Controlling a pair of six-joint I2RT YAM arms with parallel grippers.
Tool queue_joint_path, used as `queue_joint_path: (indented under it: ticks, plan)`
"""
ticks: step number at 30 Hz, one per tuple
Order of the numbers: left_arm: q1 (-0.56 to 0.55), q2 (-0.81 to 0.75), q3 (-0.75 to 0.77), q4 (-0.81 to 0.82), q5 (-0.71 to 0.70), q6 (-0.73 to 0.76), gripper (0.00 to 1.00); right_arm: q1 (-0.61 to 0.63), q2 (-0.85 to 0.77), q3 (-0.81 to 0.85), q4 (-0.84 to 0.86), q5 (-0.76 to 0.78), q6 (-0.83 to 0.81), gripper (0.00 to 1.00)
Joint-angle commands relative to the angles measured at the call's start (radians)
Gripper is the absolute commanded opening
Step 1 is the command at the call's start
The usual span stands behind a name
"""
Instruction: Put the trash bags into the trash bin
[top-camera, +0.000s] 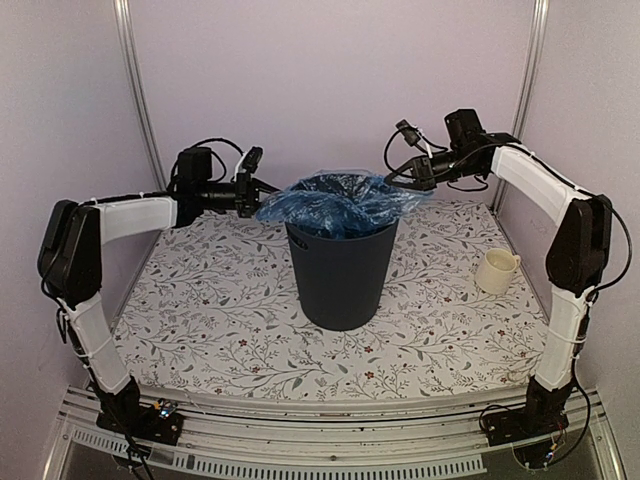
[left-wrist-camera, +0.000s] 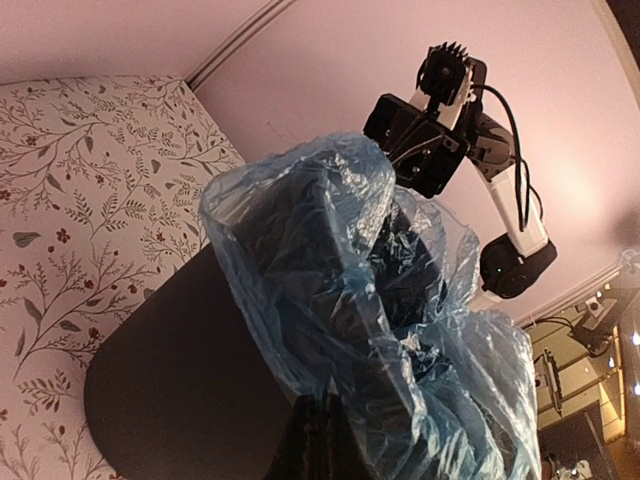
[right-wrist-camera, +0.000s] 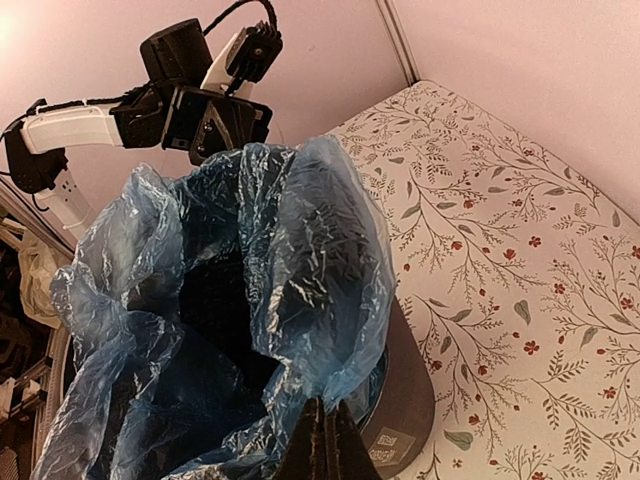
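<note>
Jaws of the left gripper (top-camera: 265, 203) are pressed together on a pinch of the thin, crinkly, translucent light-blue plastic trash bag (top-camera: 340, 203), holding it at its left edge. In the left wrist view the two dark fingers (left-wrist-camera: 300, 450) meet at the bottom of the picture with the film (left-wrist-camera: 330, 260) rising away from them. Jaws of the right gripper (top-camera: 402, 181) are likewise closed on the bag's right edge, and the right wrist view shows its fingers (right-wrist-camera: 310, 450) clamped together on a fold of the blue plastic (right-wrist-camera: 250, 280). Between the two grips the bag's mouth is spread wide, sitting just above and around the rim of the tall, round, dark navy-black plastic trash bin (top-camera: 340, 275), while the lower part of the bag hangs down inside it. The film bulges out past the rim on both sides. The trash bin stands upright near the middle of the desk (top-camera: 200, 300), which is covered in a white cloth printed with grey leafy sprigs and small red flowers. Both wrist views look down into the open bag, with the bin's dark wall (left-wrist-camera: 180, 380) (right-wrist-camera: 400, 400) showing below it. A small cream ceramic mug (top-camera: 497, 270) stands on the desk to the right of the bin, well apart from it.
</note>
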Motion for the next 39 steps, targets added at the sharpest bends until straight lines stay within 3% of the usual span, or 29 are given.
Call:
queue_joint_path:
  ticks: [1,4,12,17,24,28,33,39]
  plan:
    - [-0.003,0.024,-0.027,0.034,-0.021,-0.010,0.00,-0.012,-0.010,-0.064,-0.023,0.051,-0.001,0.02]
    - [-0.012,0.044,-0.038,0.039,-0.024,-0.012,0.00,-0.030,-0.005,-0.103,0.009,0.041,0.030,0.02]
    - [-0.033,0.037,-0.063,0.056,-0.019,-0.006,0.00,-0.034,0.017,-0.136,0.039,-0.195,0.070,0.02]
    - [-0.034,0.018,-0.080,0.068,-0.022,-0.007,0.00,-0.034,-0.013,-0.110,0.048,-0.219,0.072,0.02]
    - [-0.033,0.011,-0.078,0.098,-0.042,-0.017,0.00,-0.042,-0.025,-0.122,0.107,-0.202,0.136,0.02]
    - [-0.033,0.017,-0.058,0.134,-0.049,-0.039,0.00,-0.051,-0.006,-0.046,0.129,-0.196,0.199,0.02]
    - [-0.031,0.021,-0.041,0.155,-0.068,-0.052,0.00,-0.054,0.019,-0.001,0.142,-0.069,0.237,0.03]
    - [-0.032,0.039,-0.037,0.095,-0.092,-0.018,0.00,-0.053,0.029,-0.076,0.141,0.076,0.243,0.03]
